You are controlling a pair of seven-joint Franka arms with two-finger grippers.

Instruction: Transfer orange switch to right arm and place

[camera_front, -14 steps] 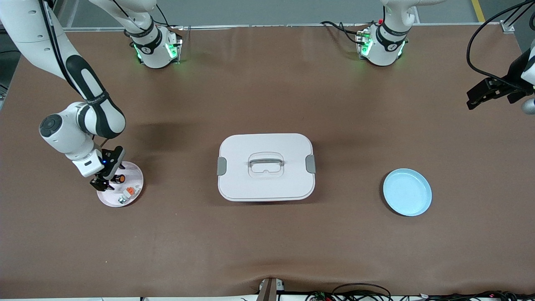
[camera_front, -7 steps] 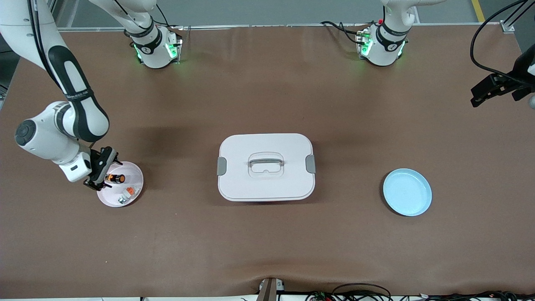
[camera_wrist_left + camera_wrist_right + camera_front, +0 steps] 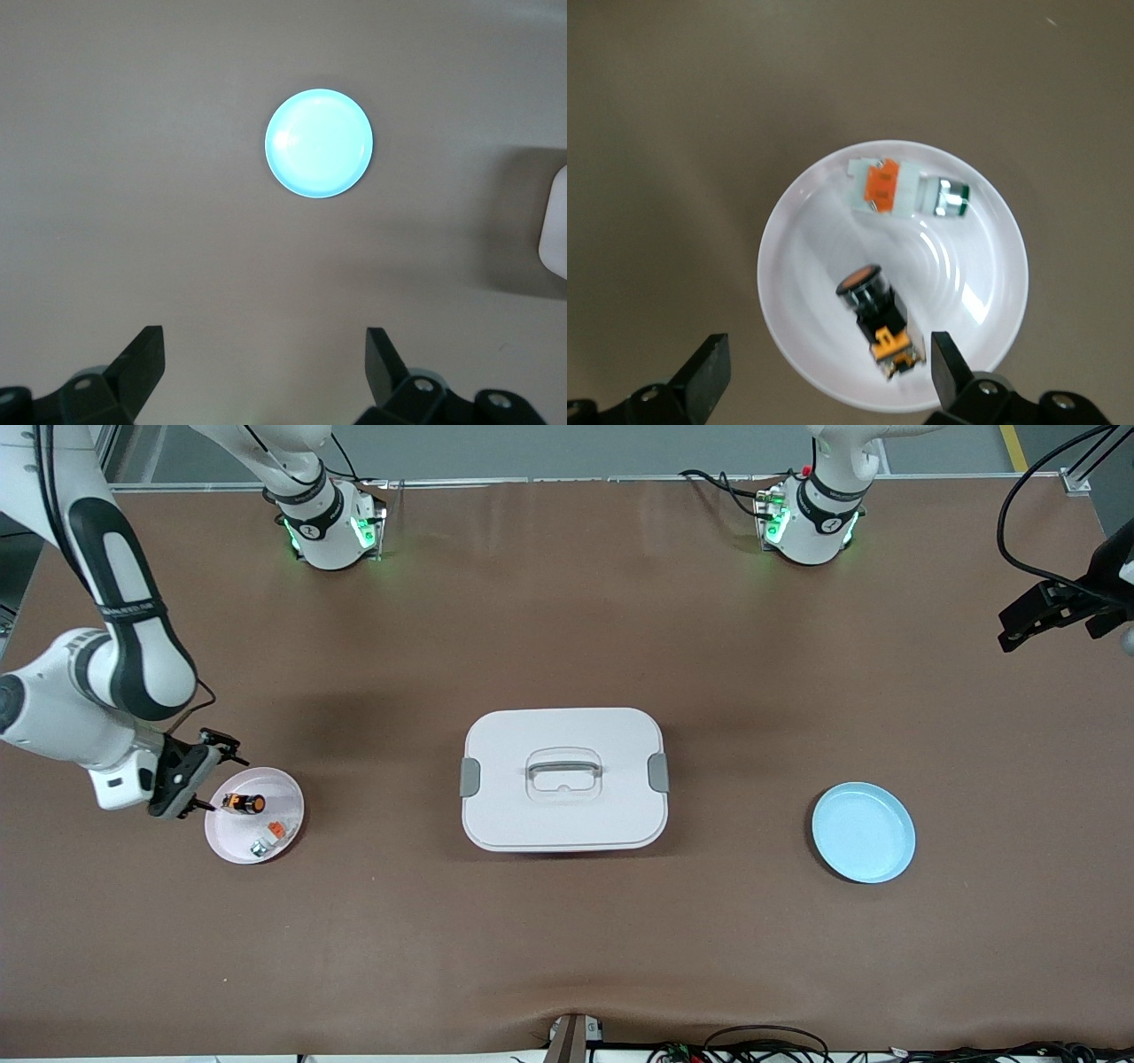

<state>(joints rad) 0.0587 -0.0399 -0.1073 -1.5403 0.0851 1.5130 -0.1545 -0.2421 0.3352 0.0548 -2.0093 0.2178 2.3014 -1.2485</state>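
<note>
On the pale pink round plate [image 3: 283, 788], the black-bodied, orange-faced switch [image 3: 243, 803] lies unheld. Right gripper [image 3: 197, 772] hovers beside it, left gripper [image 3: 266, 372] waits; both spread, empty. Nothing transferred yet.

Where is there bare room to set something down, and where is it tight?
Free: the blue plate, bare, toward the left arm's end, and the brown table between it and the lidded white box. Crowded: the white plate, holding the orange switch and a whitish-grey part, with the open right gripper beside its rim.
</note>
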